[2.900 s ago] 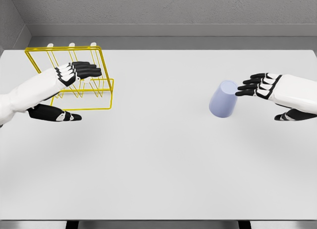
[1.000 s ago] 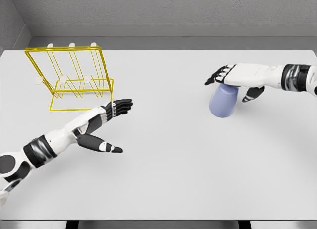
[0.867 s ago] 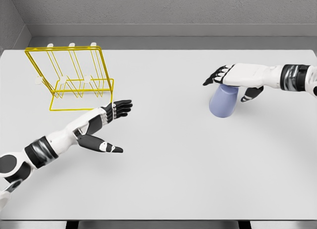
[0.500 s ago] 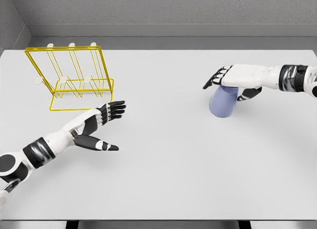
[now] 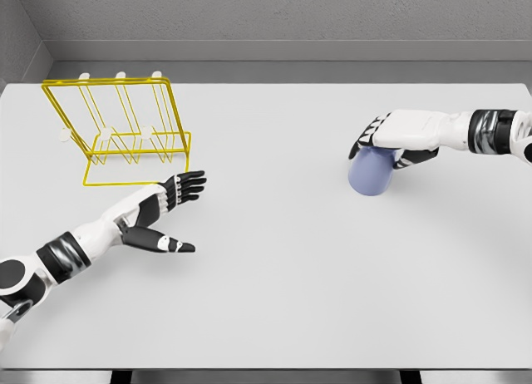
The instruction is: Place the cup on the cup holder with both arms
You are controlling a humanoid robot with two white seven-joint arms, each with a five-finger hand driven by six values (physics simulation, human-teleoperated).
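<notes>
A pale blue cup (image 5: 371,173) stands upside down on the white table (image 5: 274,276) at the right. My right hand (image 5: 389,143) lies over its top, fingers curled down its left side and thumb behind its right side, gripping it. The yellow wire cup holder (image 5: 120,130) stands at the back left, with white-tipped pegs along its top. My left hand (image 5: 176,203) hovers in front of the holder's near right corner, fingers spread and thumb stretched out, holding nothing.
Grey walls rise behind the table's far edge and at the left. The table's front edge runs along the bottom of the view.
My right hand has dropped onto the cup and its fingers have curled around it. My left hand has drifted slightly left and back toward the holder, staying open.
</notes>
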